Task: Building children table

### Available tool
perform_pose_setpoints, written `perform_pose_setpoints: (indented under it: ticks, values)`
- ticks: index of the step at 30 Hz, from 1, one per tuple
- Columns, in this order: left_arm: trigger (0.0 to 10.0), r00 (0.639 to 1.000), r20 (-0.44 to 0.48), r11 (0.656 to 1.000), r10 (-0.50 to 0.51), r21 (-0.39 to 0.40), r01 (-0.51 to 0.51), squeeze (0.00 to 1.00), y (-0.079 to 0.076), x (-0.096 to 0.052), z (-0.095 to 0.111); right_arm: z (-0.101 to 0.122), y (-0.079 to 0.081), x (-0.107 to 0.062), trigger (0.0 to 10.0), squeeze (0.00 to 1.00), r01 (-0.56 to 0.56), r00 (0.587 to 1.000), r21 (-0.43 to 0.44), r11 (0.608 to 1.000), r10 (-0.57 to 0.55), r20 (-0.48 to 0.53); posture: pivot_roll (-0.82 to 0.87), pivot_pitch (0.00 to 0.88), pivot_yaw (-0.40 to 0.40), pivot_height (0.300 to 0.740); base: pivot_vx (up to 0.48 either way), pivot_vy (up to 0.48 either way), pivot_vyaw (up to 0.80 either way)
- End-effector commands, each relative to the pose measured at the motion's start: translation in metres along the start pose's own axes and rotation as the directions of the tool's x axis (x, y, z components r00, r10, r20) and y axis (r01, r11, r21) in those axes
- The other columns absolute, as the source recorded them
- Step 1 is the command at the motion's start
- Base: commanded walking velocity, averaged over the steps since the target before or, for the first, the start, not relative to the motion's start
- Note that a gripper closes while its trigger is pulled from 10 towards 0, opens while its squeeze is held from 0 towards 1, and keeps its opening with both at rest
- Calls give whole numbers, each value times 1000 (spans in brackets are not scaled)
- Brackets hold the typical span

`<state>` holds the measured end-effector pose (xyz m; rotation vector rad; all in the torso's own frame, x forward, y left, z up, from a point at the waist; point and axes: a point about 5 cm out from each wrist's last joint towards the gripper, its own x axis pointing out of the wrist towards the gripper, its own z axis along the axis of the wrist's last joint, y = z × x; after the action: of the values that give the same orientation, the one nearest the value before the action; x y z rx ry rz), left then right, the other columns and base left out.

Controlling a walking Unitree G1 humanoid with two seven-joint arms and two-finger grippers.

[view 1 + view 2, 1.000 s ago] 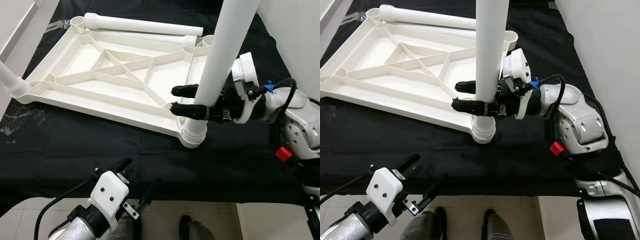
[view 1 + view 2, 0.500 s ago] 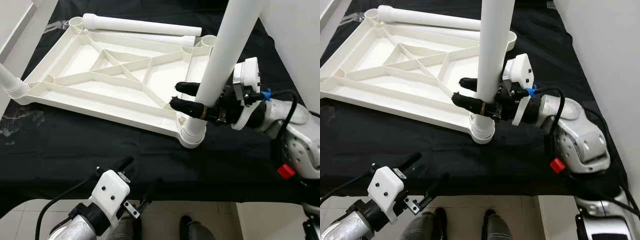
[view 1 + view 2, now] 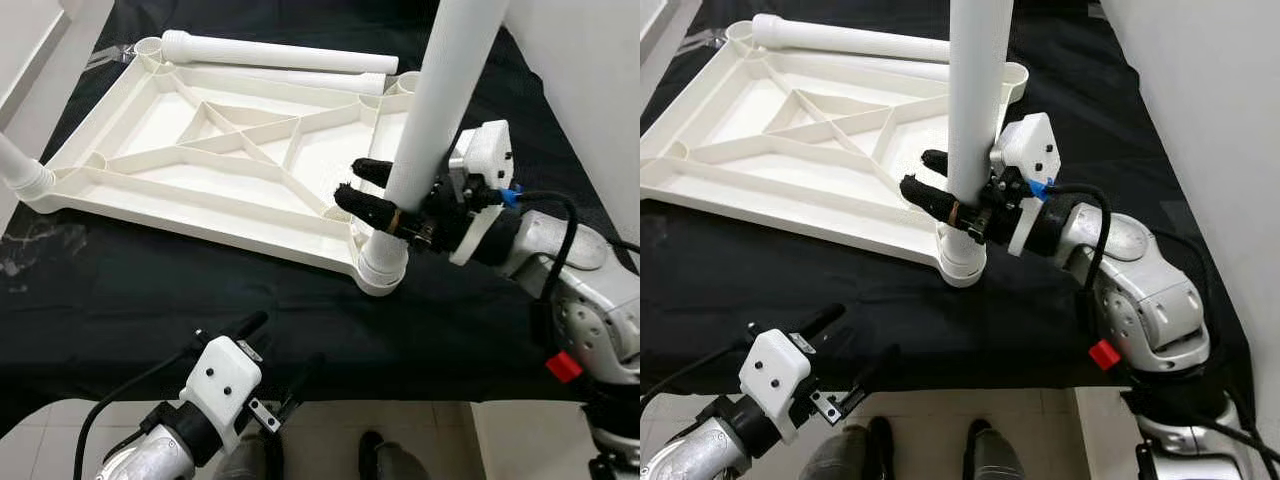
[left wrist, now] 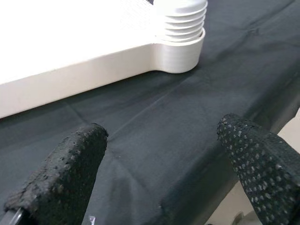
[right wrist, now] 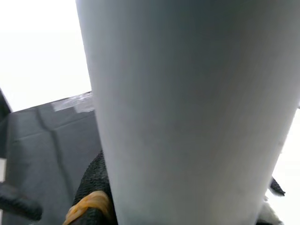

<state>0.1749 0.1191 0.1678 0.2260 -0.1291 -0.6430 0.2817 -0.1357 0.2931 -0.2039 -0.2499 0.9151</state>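
A white plastic table top (image 3: 150, 190) lies upside down on a black cloth. One white leg (image 3: 440, 90) stands upright in its near right corner socket (image 3: 380, 272). My right gripper (image 3: 352, 182) is shut on this leg just above the socket, one black finger on each side. In the right wrist view the leg (image 5: 187, 117) stands close against the fingers. A second leg (image 3: 20, 172) stands in the near left corner. A loose leg (image 3: 270, 50) lies along the far edge. My left gripper (image 3: 275, 350) is open and low at the cloth's front edge, with nothing between its fingers (image 4: 70, 159).
The black cloth (image 3: 150, 300) covers the work surface, and its front edge drops to a pale tiled floor (image 3: 1040, 440). A white wall (image 3: 1200, 100) stands close on the right. A pale surface borders the far left.
My right wrist has turned around the upright leg and the forearm has swung lower and nearer. The leg stays in its socket. The left arm has barely shifted.
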Motion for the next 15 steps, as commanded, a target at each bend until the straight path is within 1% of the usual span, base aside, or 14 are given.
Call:
perform_pose_setpoints:
  ticks: [1, 2, 4, 5, 6, 9, 11, 12, 14, 15]
  values:
    - [10000, 1000, -17, 1000, -9, -13, 9, 0, -2, -2, -5, -33, -1, -3, 10000, 0, 78, 985, 61, 995, -67, -161, 14, 326, 23, 740, 0, 0, 0]
    - [10000, 1000, -17, 1000, -9, -13, 9, 0, -2, -2, -5, -33, -1, -3, 10000, 0, 78, 985, 61, 995, -67, -161, 14, 326, 23, 740, 0, 0, 0]
    - [10000, 1000, -16, 1000, -9, -11, 9, 0, -1, -2, -5, -35, -2, -5, 10000, 0, 126, 979, 63, 990, -114, -169, 11, 324, 25, 740, 0, 0, 0]
    - [10000, 1000, -16, 1000, -9, -11, 9, 0, -1, -2, -5, -35, -2, -5, 10000, 0, 126, 979, 63, 990, -114, -169, 11, 324, 25, 740, 0, 0, 0]
    - [10000, 1000, -15, 1000, -10, -9, 10, 0, 0, -2, -5, -37, -2, -6, 10000, 0, 167, 972, 64, 984, -154, -179, 8, 323, 27, 740, 0, 0, 0]
    - [10000, 1000, -15, 1000, -11, -9, 11, 0, 0, -2, -5, -38, -1, -6, 10000, 0, 186, 968, 63, 981, -171, -186, 8, 323, 27, 740, 0, 0, 0]
    - [10000, 1000, -11, 1000, -12, -7, 12, 0, 0, -1, -4, -39, 0, -7, 10000, 0, 249, 952, 61, 967, -233, -198, 6, 322, 28, 740, 0, 0, 0]
    - [10000, 1000, -9, 1000, -13, -7, 13, 0, 0, -1, -4, -39, 0, -7, 10000, 0, 289, 940, 46, 956, -274, -206, 3, 319, 28, 740, 0, 0, 0]
    - [10000, 1000, -9, 1000, -13, -7, 13, 0, 0, -1, -4, -39, 0, -7, 10000, 0, 289, 940, 46, 956, -274, -206, 3, 319, 28, 740, 0, 0, 0]
    - [10000, 1000, -7, 1000, -13, -6, 13, 0, 1, 0, -4, -40, 0, -6, 10000, 0, 319, 928, 41, 947, -304, -214, 3, 319, 28, 740, 0, 0, 0]
